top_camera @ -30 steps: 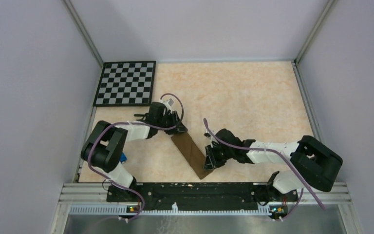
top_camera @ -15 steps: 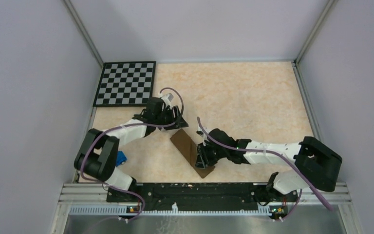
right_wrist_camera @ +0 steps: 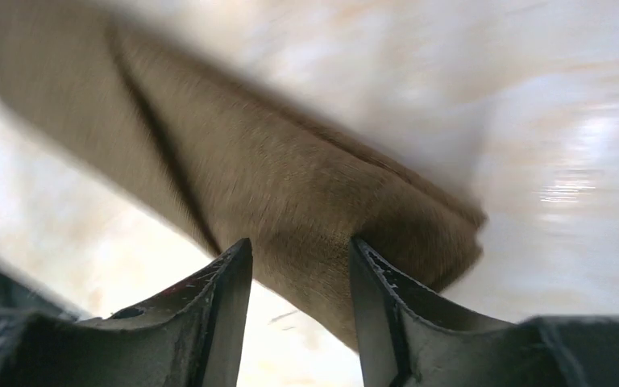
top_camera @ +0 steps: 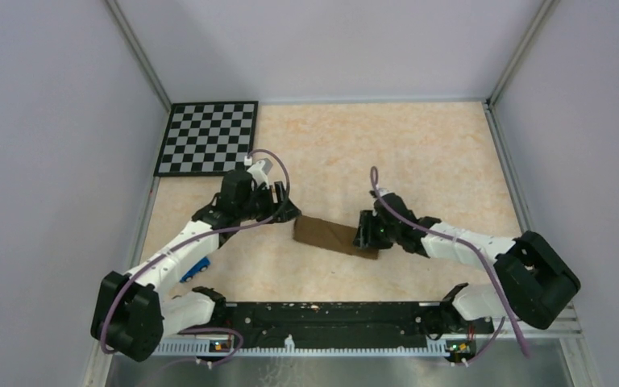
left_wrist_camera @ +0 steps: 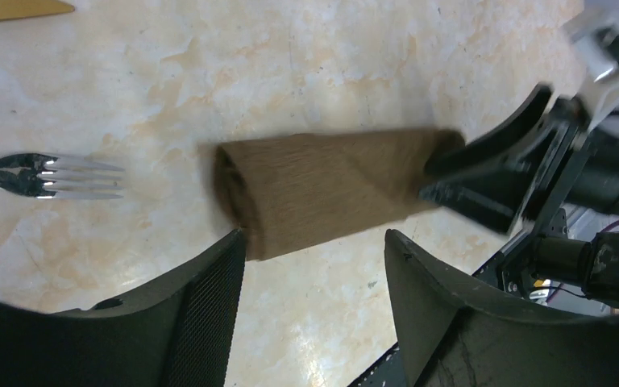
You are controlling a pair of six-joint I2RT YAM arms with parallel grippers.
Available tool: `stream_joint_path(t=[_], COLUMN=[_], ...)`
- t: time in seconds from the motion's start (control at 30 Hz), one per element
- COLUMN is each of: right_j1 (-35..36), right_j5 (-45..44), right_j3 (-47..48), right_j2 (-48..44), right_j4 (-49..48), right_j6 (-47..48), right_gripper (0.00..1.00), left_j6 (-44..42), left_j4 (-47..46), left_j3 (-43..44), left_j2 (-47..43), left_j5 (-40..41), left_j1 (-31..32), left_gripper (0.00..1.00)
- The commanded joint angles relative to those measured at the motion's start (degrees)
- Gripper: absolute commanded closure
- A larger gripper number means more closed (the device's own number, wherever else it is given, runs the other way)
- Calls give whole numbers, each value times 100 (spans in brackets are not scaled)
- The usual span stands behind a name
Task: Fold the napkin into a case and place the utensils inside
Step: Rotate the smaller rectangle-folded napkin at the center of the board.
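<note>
**Status.** Folding looks complete. Loading the utensils has not begun.

**Position of the case.** The case (left_wrist_camera: 322,181) lies flat on the table (top_camera: 419,161). It stretches between the two sets of jaws, one end toward each.

**Left gripper** (left_wrist_camera: 314,238). The jaws are spread wide and hold nothing. The rounded end of the case lies just ahead of the fingertips, close beside one of them.

**Right gripper** (right_wrist_camera: 300,246). The jaws are parted, and the other end of the case shows through the gap beneath them. This view is blurred, so you cannot tell whether the pads touch the cloth. Nothing looks pinched.

**Reason for the layout.** With one gripper at each end, the case was probably laid straight, with its rounded end turned toward the utensils.

**Edges and room.**
- The fork (left_wrist_camera: 48,175) lies ahead of the left jaws, beyond the rounded end. It is apart from the cloth, with its tines pointing at it.
- The knife (left_wrist_camera: 12,8) shows only a gold tip, farther out.
- Keep the left fingers off the long edge of the case when you reach for either utensil.
- The checkerboard (top_camera: 208,137) and the blue toy car (top_camera: 196,268) sit well apart from both jaws.
</note>
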State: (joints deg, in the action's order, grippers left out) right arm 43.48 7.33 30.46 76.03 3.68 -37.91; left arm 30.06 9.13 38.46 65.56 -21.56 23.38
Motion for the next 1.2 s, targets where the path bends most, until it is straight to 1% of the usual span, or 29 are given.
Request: stream_joint_path(t=[0.0,0.03,0.1,0.13,0.2,0.23,0.27,0.33,0.5,0.57,0.67,0.77,0.83,0.9,0.97,1.0,1.07,1.13,1.17], right_j1=[-542,-543,-537,-542,-513,-512,-513,-524,-821,-1239,-2132,-3002,-3402,-3657,-3864,-3946,-4059,-4084,-4087], right_j5=[-1264,-1204,-386,74,1053,1388,1591,1625,1348,1367,1655,2050,2172,2125,2212,2120,1557,651,336], right_j3=[612,814,996,989,702,434,138,-441,-1016,-1204,-1403,-1081,-593,-31,706,1147,1643,1863,1893], right_j2=[-442,-573,-789,-830,-886,-925,-995,-1129,-1345,-1358,-1253,-730,-268,270,816,997,1047,619,209], right_j4=[1596,1693,1649,1542,1045,730,367,-130,-324,-461,-879,-1055,-998,-885,-457,-72,635,1181,1304], right_j6=[687,821,899,773,338,59,-215,-646,-1042,-1070,-952,-578,-281,12,373,551,928,1278,1396], right_gripper=[51,50,47,47,47,47,47,46,45,44,44,44,44,44,45,45,45,45,45], left_j6=[-112,-109,-110,-97,-184,-222,-233,-248,-541,-741,-884,-732,-477,-10,854,1150,1579,1909,2031], left_j4=[-118,-257,-564,-660,-863,-868,-1062,-1292,-1258,-1107,-940,-1031,-1406,-1845,-2615,-2984,-3430,-3843,-4021], left_j3=[-69,-49,52,167,438,678,813,1058,1660,1879,2031,1779,1461,1212,908,854,952,1043,1020], left_j2=[-111,11,386,646,1235,1574,1868,2425,3288,3580,3943,3949,3770,3683,3685,3756,3991,4181,4198], left_j5=[-26,-167,-433,-561,-848,-980,-1110,-1318,-1245,-1250,-1252,-1211,-1067,-1088,-1090,-1084,-1057,-1162,-1164], left_j1=[-17,-17,-9,-9,-8,-2,14,88,386,513,679,1041,1502,2040,2573,2816,3166,3327,3340], left_gripper=[30,30,28,26,25,24,22,21,19,19,21,24,25,25,24,24,23,23,23])
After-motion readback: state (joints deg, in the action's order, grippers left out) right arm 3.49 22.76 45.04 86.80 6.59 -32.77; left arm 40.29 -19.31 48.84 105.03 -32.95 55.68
